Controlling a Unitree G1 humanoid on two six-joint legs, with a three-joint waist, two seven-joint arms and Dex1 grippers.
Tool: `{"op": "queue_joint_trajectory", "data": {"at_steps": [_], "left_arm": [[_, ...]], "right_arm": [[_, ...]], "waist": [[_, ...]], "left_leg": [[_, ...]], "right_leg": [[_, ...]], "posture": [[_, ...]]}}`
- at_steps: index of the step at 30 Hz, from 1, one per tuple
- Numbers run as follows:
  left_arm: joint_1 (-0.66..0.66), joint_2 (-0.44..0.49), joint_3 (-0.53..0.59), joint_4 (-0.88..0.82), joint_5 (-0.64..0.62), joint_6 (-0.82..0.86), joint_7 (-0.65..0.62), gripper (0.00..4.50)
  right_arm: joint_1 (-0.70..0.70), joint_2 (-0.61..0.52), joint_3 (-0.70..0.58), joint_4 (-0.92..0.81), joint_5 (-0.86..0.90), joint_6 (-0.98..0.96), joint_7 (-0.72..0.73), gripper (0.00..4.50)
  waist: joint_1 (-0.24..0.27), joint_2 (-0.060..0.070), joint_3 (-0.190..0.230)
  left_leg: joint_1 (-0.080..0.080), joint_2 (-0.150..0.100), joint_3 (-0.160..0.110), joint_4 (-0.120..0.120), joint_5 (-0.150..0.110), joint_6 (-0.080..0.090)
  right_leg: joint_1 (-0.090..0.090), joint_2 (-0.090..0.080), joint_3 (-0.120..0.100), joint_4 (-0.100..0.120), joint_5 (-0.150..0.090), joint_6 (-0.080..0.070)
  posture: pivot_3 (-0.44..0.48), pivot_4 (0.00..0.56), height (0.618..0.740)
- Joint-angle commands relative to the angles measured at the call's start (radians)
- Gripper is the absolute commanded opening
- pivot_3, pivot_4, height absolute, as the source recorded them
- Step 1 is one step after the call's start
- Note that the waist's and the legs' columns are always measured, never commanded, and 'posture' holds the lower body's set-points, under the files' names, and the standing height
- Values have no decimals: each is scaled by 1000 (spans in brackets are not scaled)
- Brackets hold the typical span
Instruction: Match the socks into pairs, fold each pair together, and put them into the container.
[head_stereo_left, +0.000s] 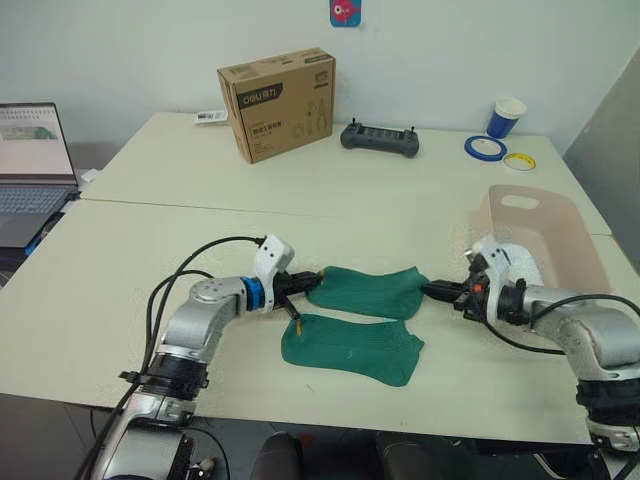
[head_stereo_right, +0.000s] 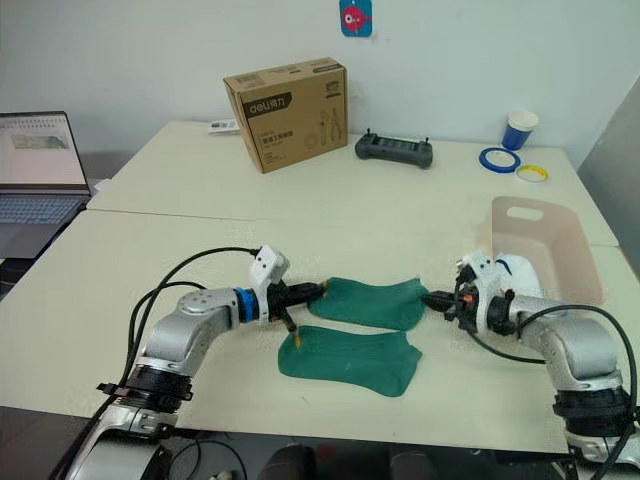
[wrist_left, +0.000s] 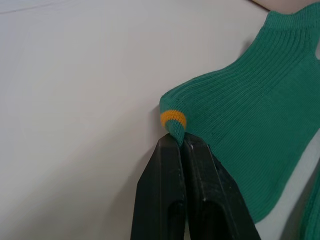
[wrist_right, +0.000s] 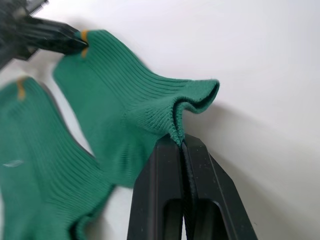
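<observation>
I see the left gripper (head_stereo_left: 303, 283) pinched on the orange-striped toe of the far green sock (head_stereo_left: 368, 291), and the right gripper (head_stereo_left: 436, 291) pinched on that sock's opposite end. The sock spans between them, just beyond the near green sock (head_stereo_left: 352, 349). The container (head_stereo_left: 545, 236) stands beside the far sock, behind the right gripper.

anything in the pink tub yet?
The container has something white in it where its inside shows; the floor behind its near wall is hidden. Both green socks are on the table, the far sock pinched by both grippers.
</observation>
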Motion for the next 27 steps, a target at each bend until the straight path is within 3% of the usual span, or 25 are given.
{"op": "queue_joint_trajectory", "data": {"at_steps": [1,8,13,17,27], "left_arm": [[28,51,72,-181,-109,135,-11,0],[151,158,206,-451,-315,407,20,0],[283,194,253,-567,-381,467,68,0],[370,179,209,-602,-333,389,100,0],[454,144,154,-570,-271,259,132,0]], "right_arm": [[-44,-25,-99,-63,145,130,15,36],[-37,-34,-230,-167,415,396,-11,36],[59,-26,-242,-254,505,455,-59,36],[119,4,-211,-266,501,431,-113,36],[190,-46,-69,-212,383,291,-107,36]], "waist": [[-1,0,0],[-3,0,0],[-4,0,0],[-5,0,0],[-5,0,0]], "left_leg": [[0,0,0,0,0,0],[0,1,-1,-2,0,0],[1,1,-1,-2,0,0],[1,1,0,-1,0,0],[1,0,1,0,0,0]], "right_leg": [[0,0,0,0,0,0],[0,0,-1,0,-1,1],[0,0,-1,-1,-1,1],[0,0,0,-1,-1,1],[0,0,1,-1,-1,0]], "posture": [[0,150,740],[0,150,740],[0,150,740],[0,150,740],[0,150,740]]}}
